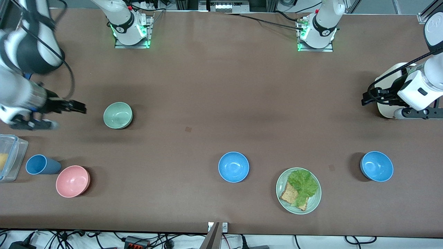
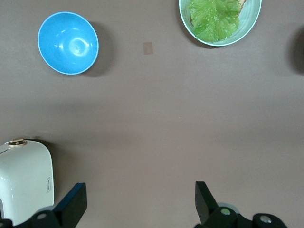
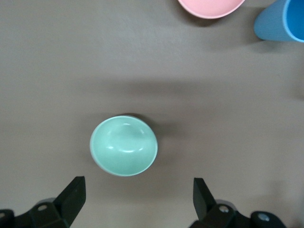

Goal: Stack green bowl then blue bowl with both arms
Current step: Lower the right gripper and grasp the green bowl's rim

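Observation:
The pale green bowl [image 1: 118, 115] [image 3: 124, 145] sits upright on the brown table toward the right arm's end. My right gripper [image 1: 78, 108] [image 3: 137, 194] hovers beside it, open and holding nothing, with the bowl just ahead of its fingertips. Two blue bowls stand nearer the front camera: one mid-table [image 1: 233, 167], one toward the left arm's end [image 1: 376, 166] [image 2: 68, 43]. My left gripper [image 1: 367, 98] [image 2: 141, 199] hangs open over bare table, well apart from that second blue bowl, with nothing between its fingers.
A green plate [image 1: 311, 204] [image 2: 254, 19] with lettuce and toast lies between the blue bowls. A pink bowl [image 1: 72, 181] [image 3: 211, 7], a blue cup [image 1: 42, 165] [image 3: 280, 21] and a clear box [image 1: 10, 157] sit near the right arm's end. A white appliance [image 1: 389, 91] [image 2: 26, 180] stands beside the left gripper.

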You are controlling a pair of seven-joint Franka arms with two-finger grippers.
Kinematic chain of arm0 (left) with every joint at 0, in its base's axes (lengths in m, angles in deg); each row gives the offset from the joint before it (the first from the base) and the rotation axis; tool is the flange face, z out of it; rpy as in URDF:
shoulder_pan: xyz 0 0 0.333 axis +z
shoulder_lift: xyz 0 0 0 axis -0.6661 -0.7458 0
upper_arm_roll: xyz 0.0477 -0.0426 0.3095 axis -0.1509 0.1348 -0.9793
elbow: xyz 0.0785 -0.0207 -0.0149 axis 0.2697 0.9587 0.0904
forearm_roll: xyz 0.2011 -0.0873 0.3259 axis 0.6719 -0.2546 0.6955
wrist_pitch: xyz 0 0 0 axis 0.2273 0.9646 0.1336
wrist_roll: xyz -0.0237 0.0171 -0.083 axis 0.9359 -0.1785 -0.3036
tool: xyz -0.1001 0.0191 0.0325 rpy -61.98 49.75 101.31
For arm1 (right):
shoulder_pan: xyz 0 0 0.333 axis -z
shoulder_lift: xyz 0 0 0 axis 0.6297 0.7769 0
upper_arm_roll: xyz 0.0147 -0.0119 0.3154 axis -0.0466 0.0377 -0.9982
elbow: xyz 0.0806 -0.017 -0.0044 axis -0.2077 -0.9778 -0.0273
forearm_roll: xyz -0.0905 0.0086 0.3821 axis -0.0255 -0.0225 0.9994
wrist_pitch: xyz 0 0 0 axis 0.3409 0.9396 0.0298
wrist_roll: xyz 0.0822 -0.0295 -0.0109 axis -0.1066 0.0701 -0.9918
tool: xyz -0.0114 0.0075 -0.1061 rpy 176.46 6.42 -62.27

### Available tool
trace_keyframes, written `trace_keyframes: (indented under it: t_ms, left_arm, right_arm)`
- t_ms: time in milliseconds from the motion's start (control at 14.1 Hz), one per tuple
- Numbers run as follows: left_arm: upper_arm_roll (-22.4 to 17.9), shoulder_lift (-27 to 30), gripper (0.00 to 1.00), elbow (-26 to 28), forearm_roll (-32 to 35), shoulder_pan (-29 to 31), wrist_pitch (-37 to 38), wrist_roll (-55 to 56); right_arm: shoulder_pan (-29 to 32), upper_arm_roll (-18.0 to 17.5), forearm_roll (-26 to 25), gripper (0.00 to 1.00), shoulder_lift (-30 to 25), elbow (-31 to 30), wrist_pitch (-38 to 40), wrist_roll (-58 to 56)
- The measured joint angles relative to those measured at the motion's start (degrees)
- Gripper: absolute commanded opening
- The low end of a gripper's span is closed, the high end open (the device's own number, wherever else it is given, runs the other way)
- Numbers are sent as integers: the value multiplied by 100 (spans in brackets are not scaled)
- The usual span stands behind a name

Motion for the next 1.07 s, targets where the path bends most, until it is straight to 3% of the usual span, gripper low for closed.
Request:
trace_keyframes:
  t_ms: [355,711,782,1066]
  left_arm:
    - [-1,-1,100,0,0,4,0,0]
    - [-1,-3,100,0,0,4,0,0]
    - [-1,-5,100,0,0,4,1,0]
    - [-21,-29,100,0,0,24,11,0]
  right_arm:
    - [-164,14,-124,100,980,-38,-568,15]
    - [-145,46,-128,98,1343,-496,-879,13]
    - [-138,55,-128,73,1352,-678,-978,12]
    - [-64,67,-128,6,1380,-1097,-1127,12]
